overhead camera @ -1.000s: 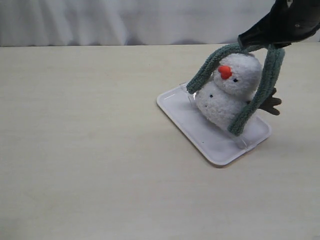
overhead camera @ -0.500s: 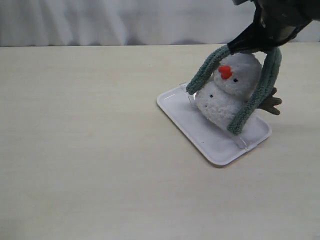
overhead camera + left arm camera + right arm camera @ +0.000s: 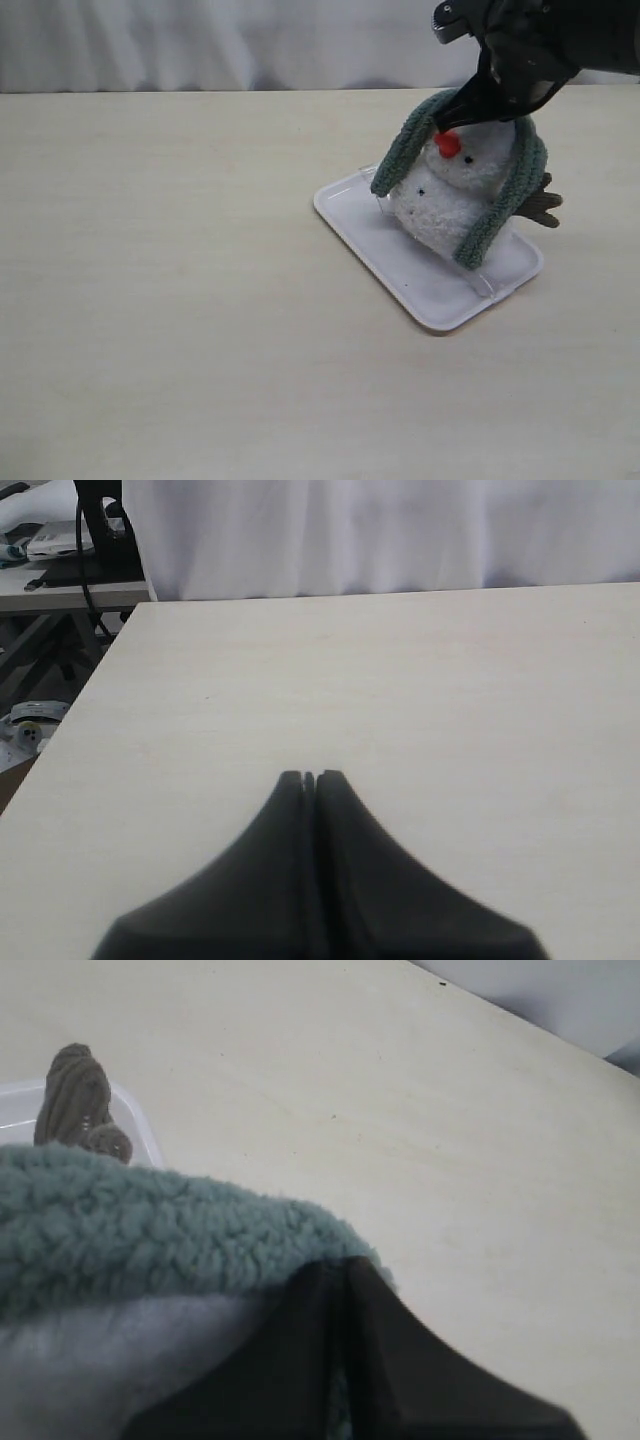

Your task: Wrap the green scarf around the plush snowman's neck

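The plush snowman [image 3: 455, 195] leans on the white tray [image 3: 380, 240], its orange-red nose [image 3: 447, 145] facing forward. The green scarf [image 3: 505, 205] hangs over its head in an arch, one end down each side to the tray. My right gripper [image 3: 452, 118] sits just above the nose, shut on the scarf's middle. In the right wrist view the gripper [image 3: 343, 1265] pinches the fuzzy scarf [image 3: 140, 1230], with a brown twig arm [image 3: 78, 1100] beyond. The neck is visible between the scarf ends. My left gripper [image 3: 311, 778] is shut and empty over bare table.
A white curtain [image 3: 250, 40] backs the table's far edge. In the left wrist view the table's side edge [image 3: 70, 720] shows, with cables and stand legs [image 3: 60, 640] beyond it.
My right gripper has moved left and down across the snowman's head, dragging the scarf's middle forward toward the nose. The scarf's arch has tightened around the head.
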